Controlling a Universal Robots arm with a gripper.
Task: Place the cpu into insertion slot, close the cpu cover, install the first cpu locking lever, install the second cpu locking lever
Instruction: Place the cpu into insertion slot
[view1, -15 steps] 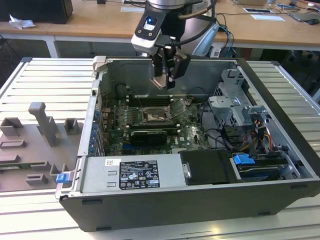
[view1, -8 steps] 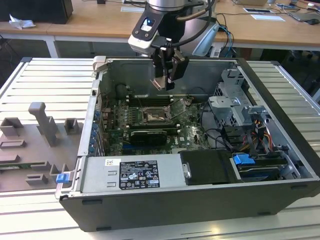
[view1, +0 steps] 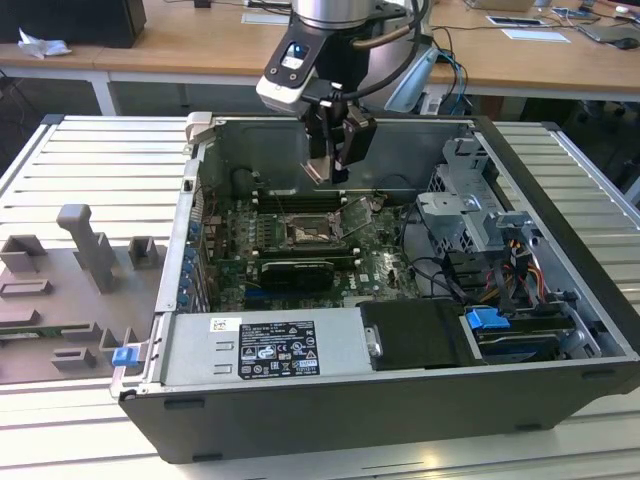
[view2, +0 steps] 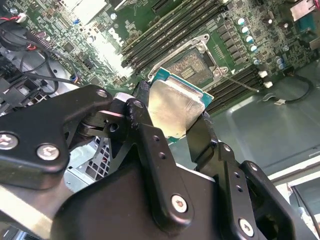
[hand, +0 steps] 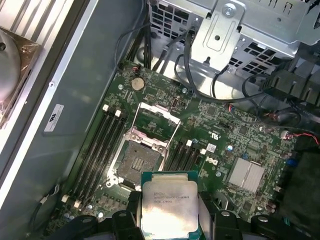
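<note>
Silvery-beige metal, flat and square with a green rim: the cpu (hand: 167, 205) is pinched by its edges between the black gripper (view2: 172, 117) fingers. It is held above the green motherboard (hand: 235, 135), clear of the insertion slot (hand: 142, 161), whose dark pin field lies bare. The cpu cover (hand: 161, 113), a thin bright frame, stands tilted up. The open computer case (view1: 330, 420) rests on a ribbed metal table (view1: 90, 150), with wooden desks (view1: 200, 45) behind.

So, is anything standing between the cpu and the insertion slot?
Nothing visible. The gripper holds the cpu above the board, the insertion slot lies bare, and the cpu cover is swung open, off it.
</note>
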